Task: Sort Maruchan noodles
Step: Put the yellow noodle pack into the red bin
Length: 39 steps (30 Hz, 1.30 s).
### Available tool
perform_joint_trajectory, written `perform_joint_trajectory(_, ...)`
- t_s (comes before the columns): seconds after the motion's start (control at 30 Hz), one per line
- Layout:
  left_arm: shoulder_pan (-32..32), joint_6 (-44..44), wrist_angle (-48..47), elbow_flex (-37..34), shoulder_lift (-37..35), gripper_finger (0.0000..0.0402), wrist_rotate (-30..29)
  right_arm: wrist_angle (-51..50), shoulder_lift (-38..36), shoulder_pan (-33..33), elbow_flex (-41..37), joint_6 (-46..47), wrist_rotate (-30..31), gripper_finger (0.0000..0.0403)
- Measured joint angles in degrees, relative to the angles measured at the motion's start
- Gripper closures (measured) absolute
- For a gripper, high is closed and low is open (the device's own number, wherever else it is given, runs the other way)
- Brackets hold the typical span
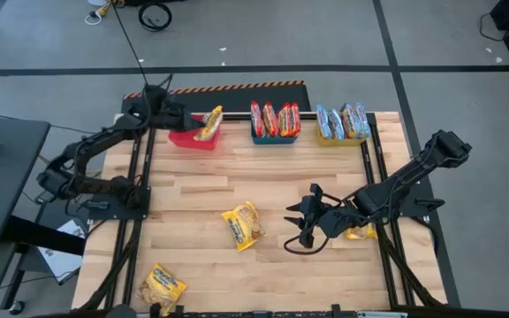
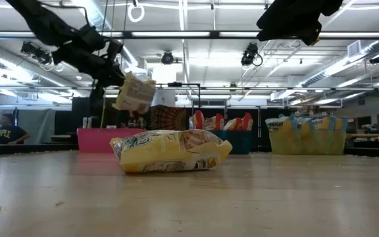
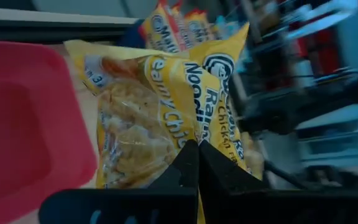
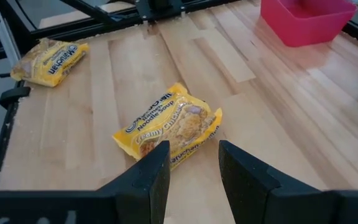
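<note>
My left gripper (image 1: pixel 186 118) is at the far left of the table, shut on a yellow noodle packet (image 1: pixel 208 124) above the red bin (image 1: pixel 184 140). The left wrist view shows the packet (image 3: pixel 148 118) beside the bin's red wall (image 3: pixel 23 124). My right gripper (image 1: pixel 300 221) hovers open right of the table's middle. It points at a second yellow packet (image 4: pixel 169 127) lying flat on the wood, and nothing is between its fingers (image 4: pixel 148 174). A third yellow packet (image 1: pixel 162 287) lies at the near left, and another (image 1: pixel 360 232) lies under the right arm. My left gripper pinches the yellow packet between its two fingers at one edge (image 3: pixel 194 134). The fingers slant down from the table's left side. The packet is lifted clear and hangs tilted beside the fingertips (image 2: pixel 135 92), above the red bin's right rim.
A blue bin (image 1: pixel 275 134) with red packets and a yellow bin (image 1: pixel 343 137) with pale blue packets stand along the far edge, right of the red bin. Bare wood lies between the bins and the loose packets. Black rails run down both table sides.
</note>
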Motion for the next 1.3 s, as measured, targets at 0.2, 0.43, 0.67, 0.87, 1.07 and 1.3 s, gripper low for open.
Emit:
perform_joint_trajectory(0.2, 1.43, -7.7, 17.04, -7.08, 3.87, 0.0401, 2.9, -0.02, 0.0, 0.9, 0.0, 0.7, 0.0, 0.026)
perform_joint_trajectory(0.43, 2.11, -8.94, 22.42, -7.75, 10.41, 0.0401, 4.46, -0.02, 0.0, 0.5, 0.0, 0.44, 0.02, 0.026)
perform_joint_trajectory(0.67, 4.87, -5.72, 21.75, -7.75, 14.36, 0.0401, 2.65, -0.07, 0.0, 0.29, 0.0, 1.33, 0.02, 0.026)
perform_joint_trajectory(0.87, 2.21, -6.56, 26.09, -7.77, 19.08, 0.0401, 1.4, -0.05, 0.0, -0.19, 0.0, 0.88, 1.02, 0.026)
perform_joint_trajectory(1.07, -0.36, -9.77, 29.99, -7.75, 21.5, 0.0401, -4.18, -0.05, 0.0, -1.89, 0.0, 0.77, 0.89, 0.026)
perform_joint_trajectory(1.3, -4.47, -10.37, 30.19, -7.75, 22.31, 0.0389, -11.24, 0.56, 1.3, -4.47, 0.0, -1.91, 2.38, 0.0261)
